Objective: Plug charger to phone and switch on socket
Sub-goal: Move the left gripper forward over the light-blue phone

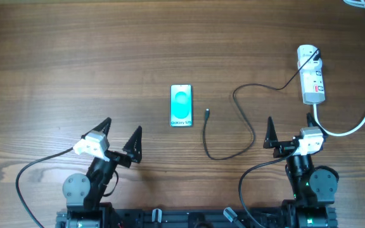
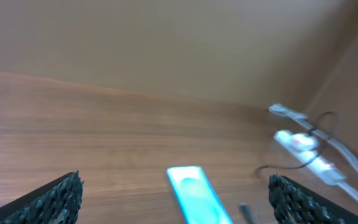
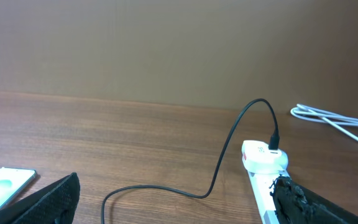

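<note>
- Lying flat on counter (image 1: 56, 57), about mid: phone (image 1: 181, 106), cyan screen up.
- Charger (image 1: 206, 116) tip just R of phone, not touching; cable loops R, plug sits in socket (image 1: 312, 79).
- Socket at far R, white cord (image 1: 341, 133) trailing off.
- L jaws spread wide, empty, apart from phone.
- R jaws spread wide, empty, near socket's cord end.

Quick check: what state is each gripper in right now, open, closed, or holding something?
Left gripper: open, holding nothing.
Right gripper: open, holding nothing.
</note>
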### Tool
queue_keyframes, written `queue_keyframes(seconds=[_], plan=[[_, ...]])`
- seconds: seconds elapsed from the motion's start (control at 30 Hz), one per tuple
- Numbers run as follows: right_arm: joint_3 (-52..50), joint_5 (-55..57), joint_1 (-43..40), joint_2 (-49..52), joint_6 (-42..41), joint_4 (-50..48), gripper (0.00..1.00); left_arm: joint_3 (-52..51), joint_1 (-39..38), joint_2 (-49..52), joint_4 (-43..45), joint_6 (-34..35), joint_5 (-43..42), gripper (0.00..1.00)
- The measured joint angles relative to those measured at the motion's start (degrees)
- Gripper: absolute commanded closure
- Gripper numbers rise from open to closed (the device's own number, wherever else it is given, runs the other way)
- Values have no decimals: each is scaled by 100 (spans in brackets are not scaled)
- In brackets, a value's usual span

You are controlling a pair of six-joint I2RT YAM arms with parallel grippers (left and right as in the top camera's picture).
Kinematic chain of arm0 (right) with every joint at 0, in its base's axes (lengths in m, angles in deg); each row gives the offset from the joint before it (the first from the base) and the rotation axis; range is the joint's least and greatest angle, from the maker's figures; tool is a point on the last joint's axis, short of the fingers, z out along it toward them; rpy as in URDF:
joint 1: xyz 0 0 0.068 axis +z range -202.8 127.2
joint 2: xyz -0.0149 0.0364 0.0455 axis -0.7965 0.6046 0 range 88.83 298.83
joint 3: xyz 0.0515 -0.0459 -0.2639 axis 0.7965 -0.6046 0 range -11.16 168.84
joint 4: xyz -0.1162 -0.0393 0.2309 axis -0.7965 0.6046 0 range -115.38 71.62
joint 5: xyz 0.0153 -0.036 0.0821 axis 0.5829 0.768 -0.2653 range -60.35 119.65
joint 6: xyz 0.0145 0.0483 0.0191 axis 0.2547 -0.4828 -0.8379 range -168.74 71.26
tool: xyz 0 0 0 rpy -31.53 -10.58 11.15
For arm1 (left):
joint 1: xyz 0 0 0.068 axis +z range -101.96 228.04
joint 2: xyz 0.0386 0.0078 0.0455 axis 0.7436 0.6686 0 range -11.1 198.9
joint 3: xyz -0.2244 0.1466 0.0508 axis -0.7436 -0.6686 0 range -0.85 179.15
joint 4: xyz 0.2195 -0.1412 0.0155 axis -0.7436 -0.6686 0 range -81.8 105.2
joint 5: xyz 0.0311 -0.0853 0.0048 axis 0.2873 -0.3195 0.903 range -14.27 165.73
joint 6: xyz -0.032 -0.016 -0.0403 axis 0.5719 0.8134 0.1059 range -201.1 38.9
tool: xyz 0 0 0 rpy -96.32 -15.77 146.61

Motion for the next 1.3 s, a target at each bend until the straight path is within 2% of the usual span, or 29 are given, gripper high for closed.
queue_keyframes(seconds=[0.2,0.43,0.57,0.7,0.87,1.03,1.17,1.3], plan=[[0,0,0,0,0,0,0,2,0,2,573,789,-459,0],[0,0,0,0,0,0,0,179,0,35,739,1027,-734,0],[0,0,0,0,0,-2,0,796,0,457,525,1054,-737,0],[0,9,0,0,0,-2,0,1917,0,1593,-382,1014,-758,0],[0,15,0,0,0,0,0,3759,0,3683,-2323,769,-800,0],[0,15,0,0,0,-2,0,4754,2,5121,-2457,940,-1202,0],[0,13,0,0,0,0,0,4822,-24,5694,-2284,1023,-1912,1],[0,15,0,0,0,-2,0,4843,-271,6081,-2459,1108,-2037,1]])
